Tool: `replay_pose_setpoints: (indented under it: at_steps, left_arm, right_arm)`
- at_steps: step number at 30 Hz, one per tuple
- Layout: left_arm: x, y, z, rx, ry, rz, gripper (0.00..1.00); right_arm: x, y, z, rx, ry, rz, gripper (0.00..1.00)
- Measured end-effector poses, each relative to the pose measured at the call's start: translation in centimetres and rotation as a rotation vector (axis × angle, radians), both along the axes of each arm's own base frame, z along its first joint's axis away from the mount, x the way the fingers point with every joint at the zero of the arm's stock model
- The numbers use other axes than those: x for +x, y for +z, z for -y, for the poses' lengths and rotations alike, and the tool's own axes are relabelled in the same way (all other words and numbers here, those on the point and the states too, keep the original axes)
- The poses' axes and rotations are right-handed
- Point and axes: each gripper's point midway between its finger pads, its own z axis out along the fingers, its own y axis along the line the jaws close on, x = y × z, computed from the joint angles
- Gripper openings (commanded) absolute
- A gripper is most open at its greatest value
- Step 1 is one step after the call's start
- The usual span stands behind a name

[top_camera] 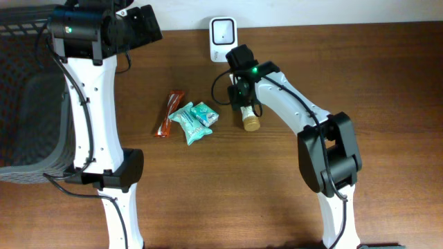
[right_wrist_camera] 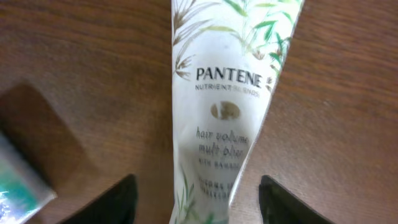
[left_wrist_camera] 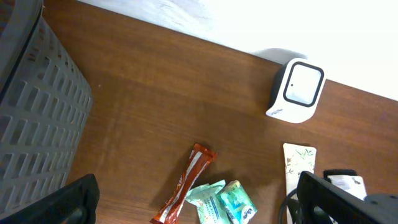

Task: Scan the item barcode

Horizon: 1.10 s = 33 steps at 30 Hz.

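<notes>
Rt wrist cam: we see the right claw [right_wrist_camera: 198, 190] spread, one finger each side of the Pantene tube [right_wrist_camera: 221, 124], not touching it. The tube lies flat on the table [top_camera: 387, 83] near the far edge, just in front of the scanner [top_camera: 223, 38]. Overhead cam shows us only its gold cap and some of its white body; the arm hides the rest. The left claw [top_camera: 142, 28] is spread w/ nothing in it.
</notes>
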Motion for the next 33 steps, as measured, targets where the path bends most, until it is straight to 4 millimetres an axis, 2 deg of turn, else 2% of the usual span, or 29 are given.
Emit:
replay_pose_setpoints:
  at_steps: [1,2,3,4,5,8,10,12,16,22,23,25,26,29,31,33]
  left_arm:
    - [0.0,0.0,0.0,0.000,0.000,0.000,0.99]
    - [0.0,0.0,0.0,0.000,0.000,0.000,0.99]
    - [0.0,0.0,0.0,0.000,0.000,0.000,0.99]
    - [0.0,0.0,0.0,0.000,0.000,0.000,0.99]
    - [0.0,0.0,0.0,0.000,0.000,0.000,0.99]
    - [0.0,0.0,0.0,0.000,0.000,0.000,0.99]
    - [0.0,0.0,0.0,0.000,0.000,0.000,0.99]
    - [0.0,0.0,0.0,0.000,0.000,0.000,0.99]
    - [0.0,0.0,0.0,0.000,0.000,0.000,0.99]
    - [0.0,0.0,0.0,0.000,0.000,0.000,0.99]
    - [0.0,0.0,0.0,0.000,0.000,0.000,0.99]
    - [0.0,0.0,0.0,0.000,0.000,0.000,0.99]
    - [0.0,0.0,0.0,0.000,0.000,0.000,0.99]
    - [0.0,0.0,0.0,0.000,0.000,0.000,0.99]
    - [0.0,0.0,0.0,0.000,0.000,0.000,0.99]
    - [0.0,0.0,0.0,0.000,0.000,0.000,0.99]
  right_arm:
    - [-0.1,-0.8,0.0,-0.003,0.003,-0.006,0.55]
    - [-0.3,-1.4,0.1,-0.008,0.004,-0.017,0.50]
    - [-0.4,-2.0,0.1,-0.011,0.005,-0.026,0.24]
    - [-0.5,-2.7,0.2,-0.017,0.004,-0.037,0.08]
    - [-0.5,-2.9,0.2,-0.016,0.004,-0.041,0.04]
    - [0.3,-2.2,-0.2,-0.001,0.004,-0.008,0.04]
    - [0.1,-1.6,-0.2,-0.004,0.005,-0.025,0.04]
    - [0.9,0.2,-0.6,0.005,0.006,-0.007,0.04]
    - [4.9,5.9,-2.4,0.079,0.007,0.157,0.04]
    - [10.9,11.2,-5.3,0.222,0.008,0.468,0.04]
    - [11.5,11.6,-5.5,0.236,0.008,0.499,0.04]
    - [12.9,10.7,-6.2,0.257,0.006,0.541,0.04]
    - [13.0,9.2,-6.2,0.248,0.005,0.520,0.04]
    - [13.1,6.7,-5.9,0.231,0.000,0.485,0.04]
    - [13.8,7.1,-5.7,0.241,-0.007,0.512,0.04]
    - [14.3,7.3,-4.6,0.239,-0.025,0.522,0.04]
